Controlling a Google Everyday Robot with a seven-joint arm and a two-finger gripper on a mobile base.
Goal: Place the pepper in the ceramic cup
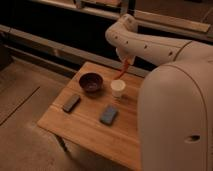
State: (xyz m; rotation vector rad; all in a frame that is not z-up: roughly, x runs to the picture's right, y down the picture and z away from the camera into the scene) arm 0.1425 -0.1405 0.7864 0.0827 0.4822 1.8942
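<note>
From my station the table (85,131) reads as bare wood with a warm, matt grain, and the floor (20,102) looks dull and rough. The ceramic cup (118,88) is smooth and pale with a soft sheen, the bowl (91,83) beside it looks a dark glazed brown, and the dark grey block (71,103) and the blue-grey block (108,114) both look matt. I see the arm (150,47) as a smooth, faintly glossy white plastic shell. Its gripper (126,59), just above the cup, pinches the top of the pepper (122,70), whose red-orange skin looks slick and waxy.
</note>
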